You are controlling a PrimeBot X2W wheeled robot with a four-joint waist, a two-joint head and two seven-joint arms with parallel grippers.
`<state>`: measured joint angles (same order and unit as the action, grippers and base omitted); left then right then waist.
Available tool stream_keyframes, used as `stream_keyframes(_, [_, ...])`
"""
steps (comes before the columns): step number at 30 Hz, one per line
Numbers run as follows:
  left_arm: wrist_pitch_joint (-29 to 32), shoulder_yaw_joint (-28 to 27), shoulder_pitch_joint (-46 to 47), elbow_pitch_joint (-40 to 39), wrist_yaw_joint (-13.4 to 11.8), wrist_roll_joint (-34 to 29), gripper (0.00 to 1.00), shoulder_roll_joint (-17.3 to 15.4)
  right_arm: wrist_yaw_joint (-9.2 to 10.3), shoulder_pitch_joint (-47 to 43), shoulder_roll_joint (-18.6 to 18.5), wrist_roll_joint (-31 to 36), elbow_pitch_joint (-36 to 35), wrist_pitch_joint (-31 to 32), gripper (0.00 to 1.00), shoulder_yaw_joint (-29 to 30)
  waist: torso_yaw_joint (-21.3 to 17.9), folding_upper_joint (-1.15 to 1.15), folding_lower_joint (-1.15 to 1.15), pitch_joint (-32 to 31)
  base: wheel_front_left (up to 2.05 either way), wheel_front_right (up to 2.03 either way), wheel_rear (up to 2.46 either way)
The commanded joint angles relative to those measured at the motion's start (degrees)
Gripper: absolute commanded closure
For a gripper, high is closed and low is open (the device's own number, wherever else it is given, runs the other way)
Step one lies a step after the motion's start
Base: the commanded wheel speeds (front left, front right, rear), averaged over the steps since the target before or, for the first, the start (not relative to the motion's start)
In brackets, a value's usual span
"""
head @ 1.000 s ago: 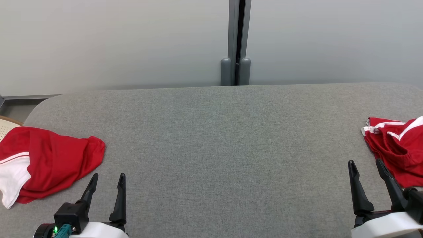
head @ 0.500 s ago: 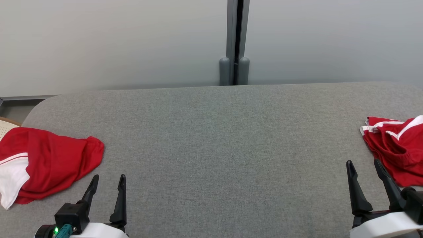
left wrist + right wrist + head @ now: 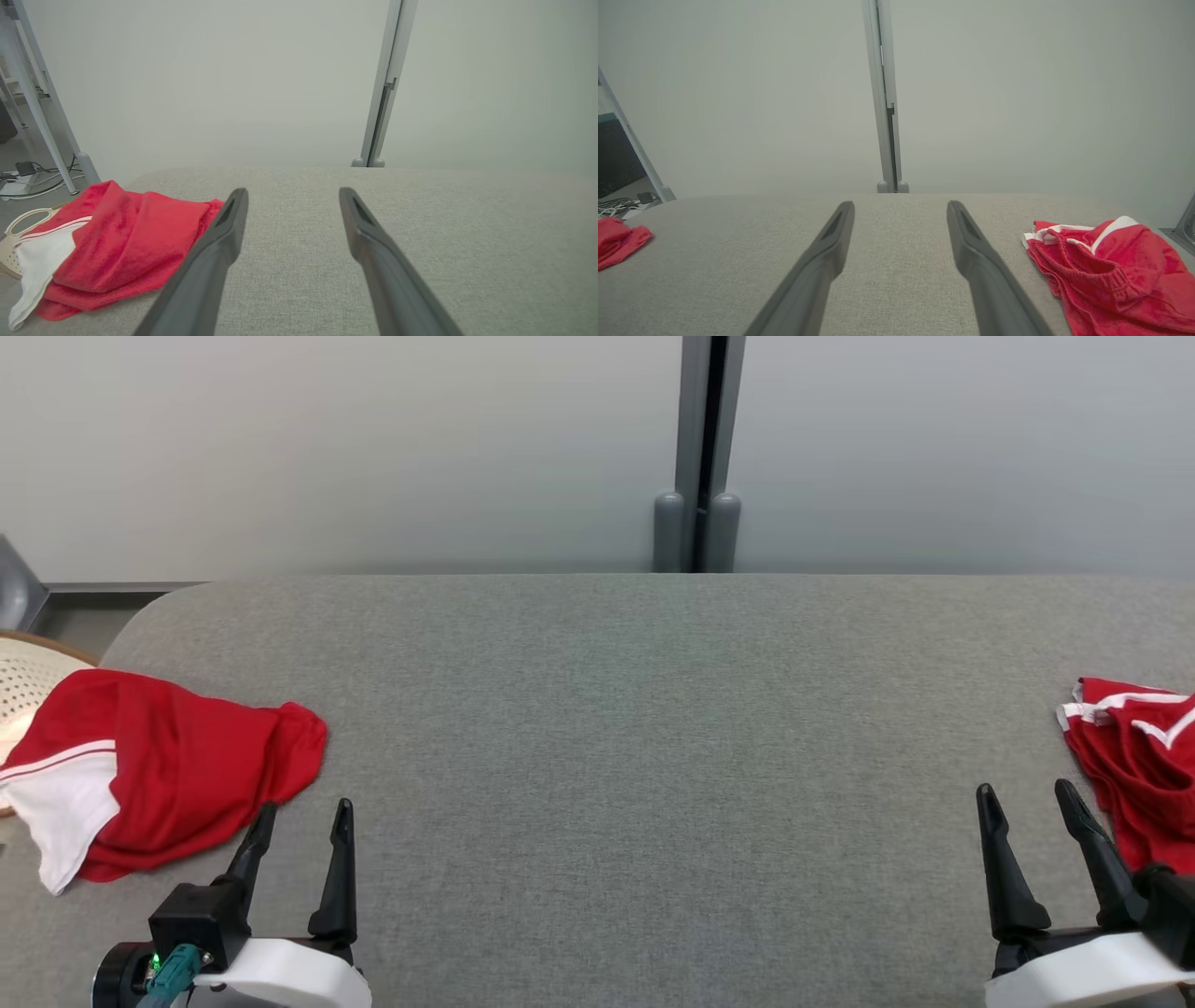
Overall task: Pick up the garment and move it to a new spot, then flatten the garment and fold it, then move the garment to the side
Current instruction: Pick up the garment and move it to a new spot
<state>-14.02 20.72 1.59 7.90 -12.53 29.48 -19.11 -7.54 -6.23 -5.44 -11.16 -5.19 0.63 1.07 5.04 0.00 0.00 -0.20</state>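
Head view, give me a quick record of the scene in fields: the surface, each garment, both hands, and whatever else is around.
surface: grey fabric-covered table
left garment: red and white garment, crumpled at the table's left end
right garment: red shorts with white trim, bunched at the right end
left hand: open, holding nothing, close to the red and white garment's near edge
right hand: open, holding nothing, just left of the red shorts
background: pale wall panels with a grey post
other: pale perforated basket past the table's left end
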Motion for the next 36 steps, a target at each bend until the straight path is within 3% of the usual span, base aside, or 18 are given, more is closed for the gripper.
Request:
stream_keyframes(1, [-0.1,-0.21,0.94,0.13,-0.36,-0.24,0.0,-0.39,0.1,-0.39,0.01,-0.09,-0.59,0.35,0.0,-0.16,1.51,0.0,0.0,0.16,0.0,0.0,0.0])
stream_keyframes(18, [-0.79,-1.83,2.52,-0.44,-0.31,0.11,0.0,-0.6,0.1,0.23,0.67,0.52,-2.96,1.3,0.0,-2.59,15.26,0.0,0.0,0.1,0.0,0.0,0.0])
stream_keyframes(36, [-0.62,-1.54,4.35,-0.44,-0.63,0.42,0.0,-0.59,0.1,1.49,0.19,0.69,-2.87,1.47,0.0,-2.61,17.07,0.0,0.0,1.85,0.0,0.0,0.0])
